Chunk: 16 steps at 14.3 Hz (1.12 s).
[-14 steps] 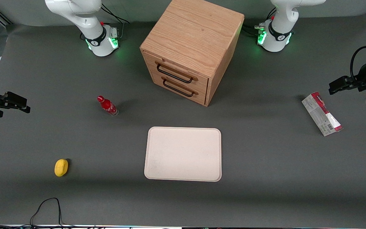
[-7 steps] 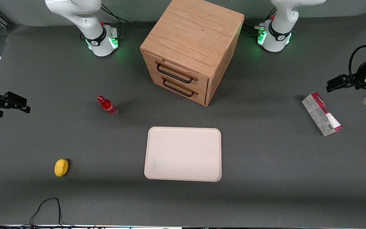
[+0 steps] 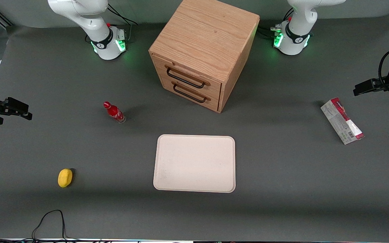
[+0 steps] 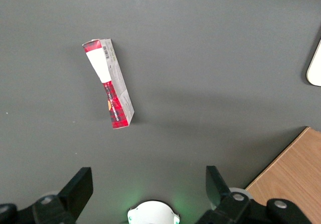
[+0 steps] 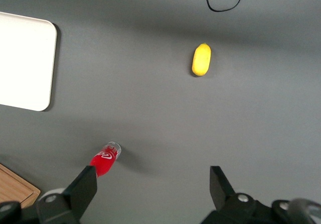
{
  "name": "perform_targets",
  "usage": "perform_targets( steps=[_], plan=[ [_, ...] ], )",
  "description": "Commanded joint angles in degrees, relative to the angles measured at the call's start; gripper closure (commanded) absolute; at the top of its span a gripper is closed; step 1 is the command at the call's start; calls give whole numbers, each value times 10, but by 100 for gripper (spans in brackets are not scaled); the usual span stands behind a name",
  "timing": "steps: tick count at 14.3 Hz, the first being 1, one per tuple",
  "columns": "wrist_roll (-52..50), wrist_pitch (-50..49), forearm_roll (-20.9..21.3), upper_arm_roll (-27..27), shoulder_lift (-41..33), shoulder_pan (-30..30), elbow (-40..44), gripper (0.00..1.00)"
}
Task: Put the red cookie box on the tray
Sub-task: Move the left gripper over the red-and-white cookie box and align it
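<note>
The red cookie box (image 3: 342, 120) lies flat on the grey table toward the working arm's end, its barcode end nearer the front camera. It also shows in the left wrist view (image 4: 109, 83). The cream-beige tray (image 3: 194, 163) lies flat mid-table, nearer the front camera than the cabinet; one corner shows in the left wrist view (image 4: 316, 68). My left gripper (image 3: 360, 89) hovers above the table, a little farther from the front camera than the box and apart from it. In the left wrist view the gripper (image 4: 148, 184) is open wide and empty.
A wooden two-drawer cabinet (image 3: 203, 54) stands farther from the camera than the tray. A small red bottle (image 3: 114, 112) and a yellow lemon-like object (image 3: 65, 177) sit toward the parked arm's end. A black cable (image 3: 47, 221) lies at the near table edge.
My left gripper has shifted slightly toward the working arm's end of the table. The box and tray have not moved.
</note>
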Motion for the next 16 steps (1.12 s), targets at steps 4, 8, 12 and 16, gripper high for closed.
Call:
perform_targets(
  steps=[4, 8, 12, 16],
  plan=[
    [13, -37, 5, -1, 8, 7, 24, 0],
    [8, -51, 4, -1, 12, 26, 27, 0],
    [28, -55, 12, 5, 19, 97, 30, 0],
    [16, -51, 35, 7, 21, 192, 29, 0]
  ],
)
